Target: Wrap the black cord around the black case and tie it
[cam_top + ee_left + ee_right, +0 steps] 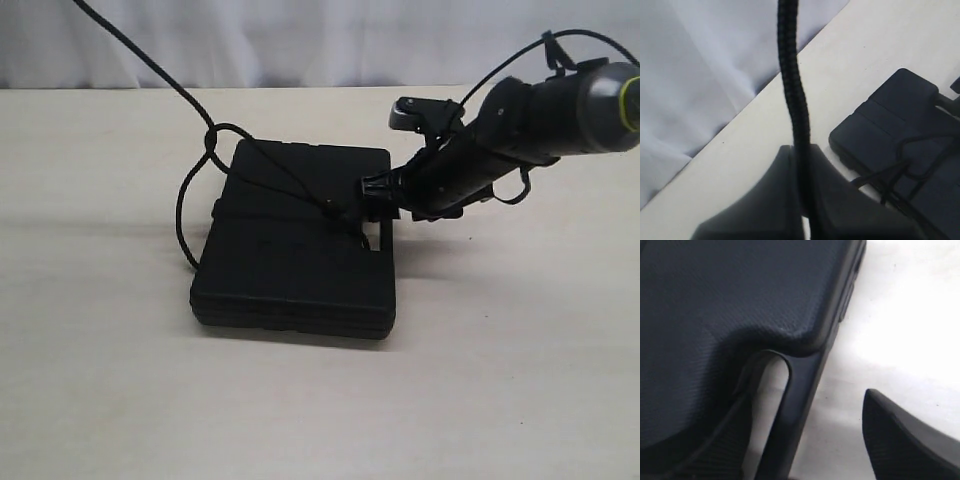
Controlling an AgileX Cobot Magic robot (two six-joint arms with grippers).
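The black case (290,250) lies flat at the table's middle. The black cord (160,72) comes down from the upper left, loops by the case's far left corner and crosses its lid to the handle side. My left gripper (802,200) is out of the exterior view and shut on the cord (792,90), with the case (890,125) beyond. My right gripper (372,215) sits open at the case's handle edge. Its fingers straddle the handle bar (795,400), one finger (905,440) well clear of it. A thin cord strand (725,420) runs by the cut-out.
The pale wooden table (500,380) spreads all round the case. A white cloth backdrop (300,40) hangs along the far edge. The right arm (540,120) reaches in from the upper right, with its own cables looping off it.
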